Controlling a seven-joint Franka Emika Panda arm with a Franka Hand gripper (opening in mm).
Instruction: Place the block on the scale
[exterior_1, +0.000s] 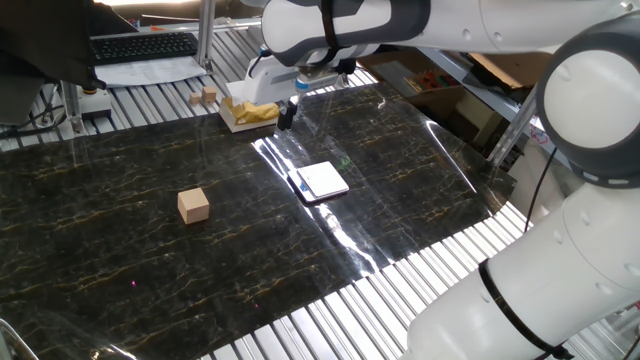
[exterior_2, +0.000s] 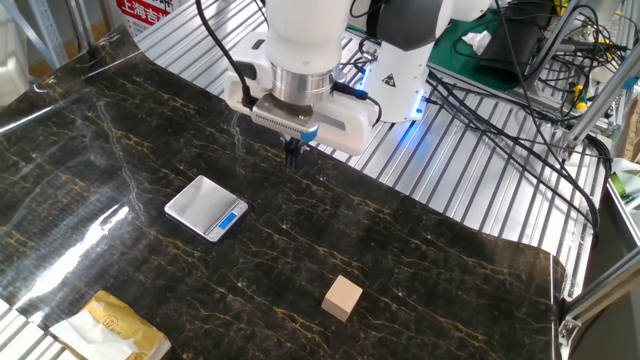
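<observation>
The block (exterior_1: 194, 205) (exterior_2: 343, 298), a small tan wooden cube, rests on the dark marbled mat, well apart from the arm. The scale (exterior_1: 321, 181) (exterior_2: 205, 207) is a thin square with a shiny plate and a small blue mark, lying flat near the mat's middle. My gripper (exterior_1: 286, 115) (exterior_2: 293, 155) hangs above the mat's far edge, beyond the scale. Its dark fingers are pressed together with nothing between them.
A tan box with yellow material (exterior_1: 246, 113) (exterior_2: 113, 322) sits at the mat's edge across the mat from the gripper. Two tiny wooden blocks (exterior_1: 208, 97) and a keyboard (exterior_1: 145, 46) lie behind it. Cables and a green cloth (exterior_2: 490, 40) crowd the robot base.
</observation>
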